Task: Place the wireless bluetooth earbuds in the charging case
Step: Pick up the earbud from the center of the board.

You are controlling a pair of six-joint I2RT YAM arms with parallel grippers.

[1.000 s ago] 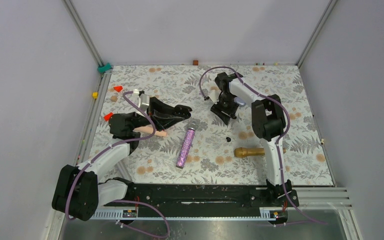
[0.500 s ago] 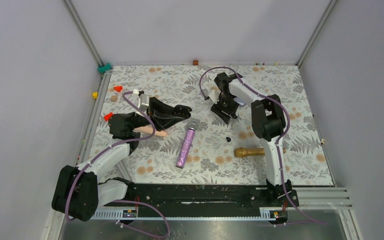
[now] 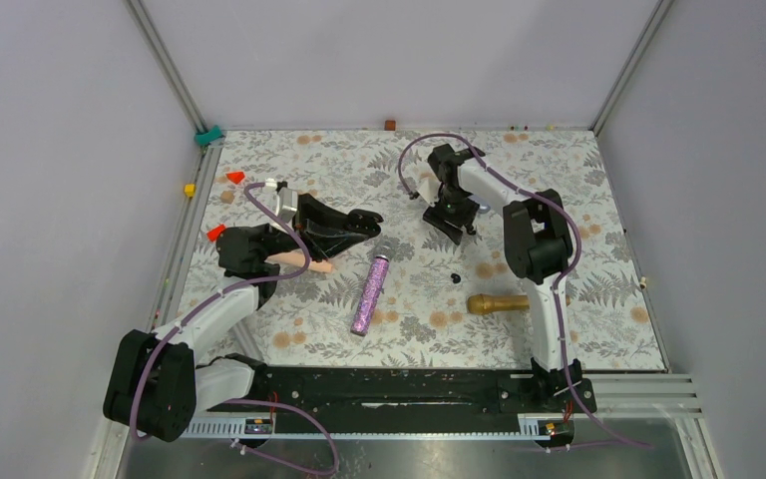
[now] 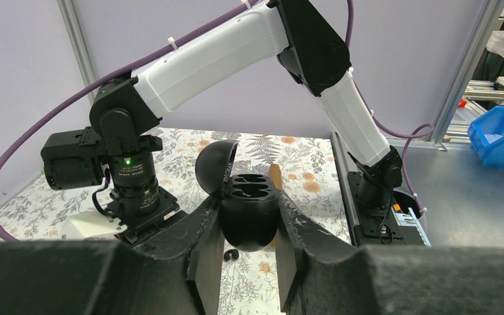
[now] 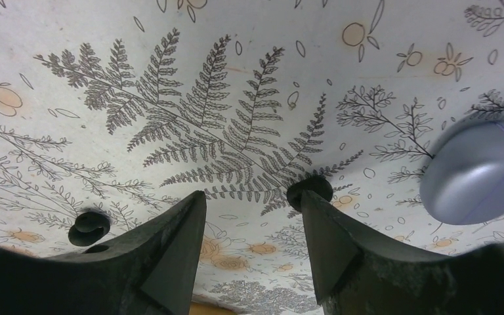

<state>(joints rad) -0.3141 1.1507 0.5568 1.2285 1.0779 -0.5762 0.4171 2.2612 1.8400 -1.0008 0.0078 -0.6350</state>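
Observation:
My left gripper (image 3: 363, 222) is shut on the black charging case (image 4: 249, 216) and holds it above the table with its lid (image 4: 214, 164) open and its slots empty. Two tiny black earbuds lie on the floral cloth, and one also shows below the case (image 4: 231, 254). My right gripper (image 3: 456, 214) is open and low over the cloth. In the right wrist view its gripper (image 5: 252, 200) has one earbud (image 5: 310, 187) at its right fingertip. A second earbud (image 5: 89, 228) lies outside the left finger (image 5: 170, 249).
A lavender-grey capsule (image 5: 479, 174) lies right of my right gripper. A purple glitter microphone (image 3: 369, 292) and a gold microphone (image 3: 497, 302) lie mid-table. A pink piece (image 3: 304, 262) sits by my left arm. Red bits (image 3: 234, 177) lie at the left.
My right gripper has shifted slightly over the cloth. My left gripper holds the case still.

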